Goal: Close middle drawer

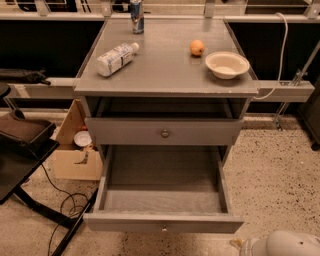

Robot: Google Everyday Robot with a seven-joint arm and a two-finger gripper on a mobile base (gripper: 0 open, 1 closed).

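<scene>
The middle drawer (164,222) is pulled far out of the grey cabinet. Its low front panel has a small round knob (164,228), and its long shallow box (162,175) is empty. Above it, the taller-fronted drawer (125,132) with a like knob (164,133) sits nearly flush. My gripper is out of view. Only a white rounded part of my arm (287,245) shows at the bottom right corner, to the right of the open drawer's front and apart from it.
On the cabinet top (160,75) lie a plastic bottle (116,58), an orange (197,47), a white bowl (227,64) and a can (136,15). A cardboard box (75,150), a dark stand (22,150) and cables (60,215) are on the left floor.
</scene>
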